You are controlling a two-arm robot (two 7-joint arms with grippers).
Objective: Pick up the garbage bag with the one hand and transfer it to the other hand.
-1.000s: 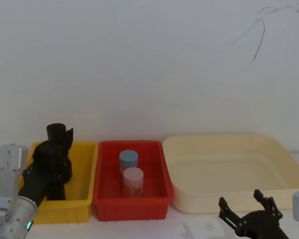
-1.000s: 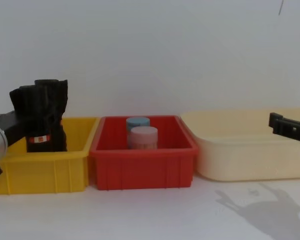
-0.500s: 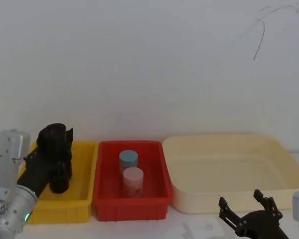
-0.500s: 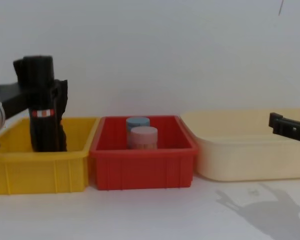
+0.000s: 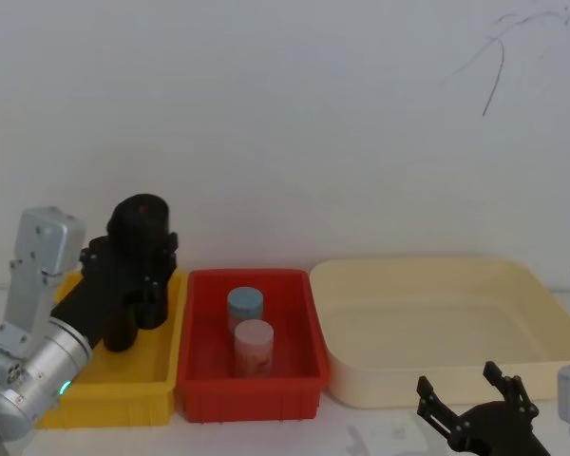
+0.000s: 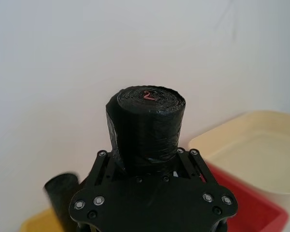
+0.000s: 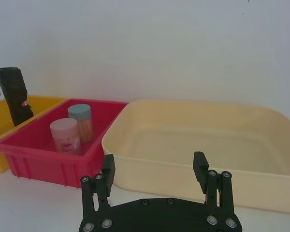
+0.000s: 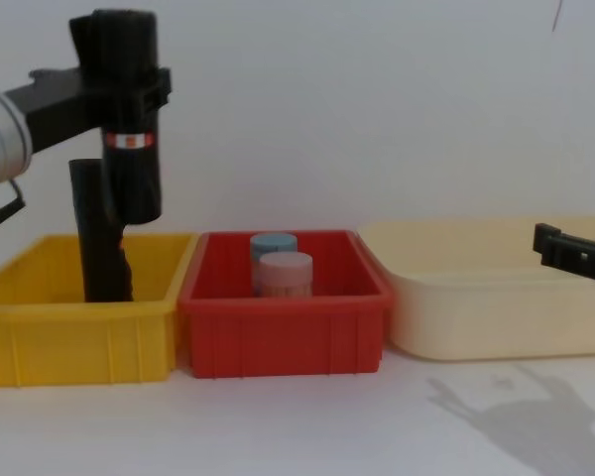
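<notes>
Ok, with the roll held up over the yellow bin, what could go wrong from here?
1. The left gripper clamps the garbage bag in its upper part. The roll could slip or swing.
2. Its lower end hangs near the other roll standing in the yellow bin and might tip it.
3. The open right gripper sits low, near the cream tray. A low carry could clip the jars in the red bin.
</notes>
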